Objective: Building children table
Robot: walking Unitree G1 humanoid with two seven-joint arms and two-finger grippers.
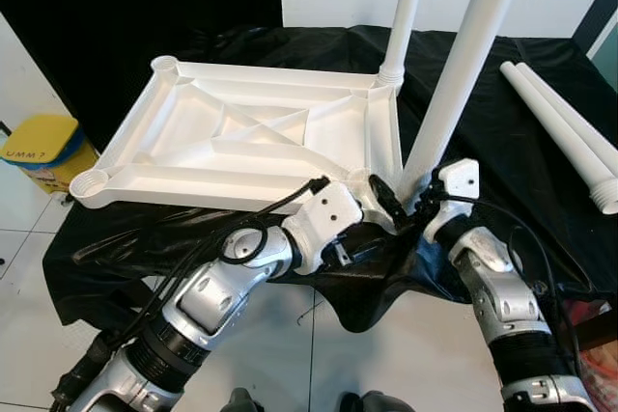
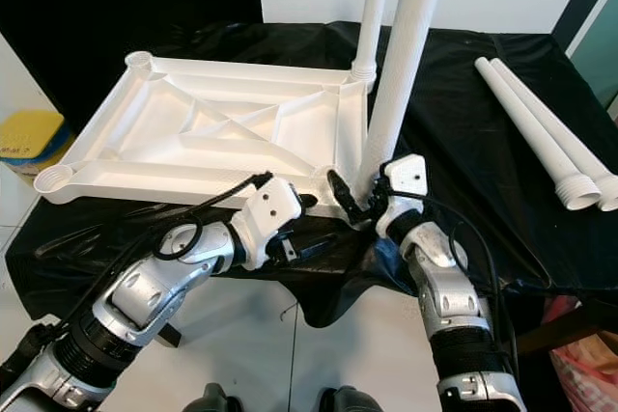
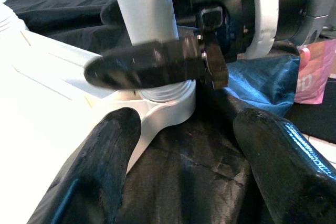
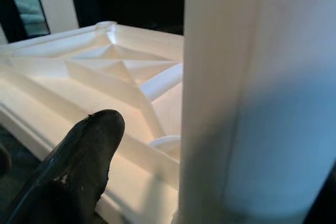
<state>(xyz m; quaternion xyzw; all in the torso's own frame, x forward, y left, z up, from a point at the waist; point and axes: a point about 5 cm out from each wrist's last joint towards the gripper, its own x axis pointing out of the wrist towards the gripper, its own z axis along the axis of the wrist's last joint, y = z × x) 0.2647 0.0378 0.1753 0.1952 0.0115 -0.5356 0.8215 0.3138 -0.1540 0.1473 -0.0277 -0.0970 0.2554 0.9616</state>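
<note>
With the leg (image 1: pixel 462 74) between the right gripper's open fingers and the left gripper spread beside its socket (image 3: pixel 167 99), cross-threading could be caused by tilt.

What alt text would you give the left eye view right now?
Both tools meet at the base of the near white plastic leg, standing in a corner socket of the upside-down white ribbed plastic tabletop: right tool against the leg, left tool beside it. Two loose white legs lie on the black cloth.

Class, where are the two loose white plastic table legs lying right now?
The two loose white plastic legs lie side by side on the black cloth, at the robot's far right.
</note>
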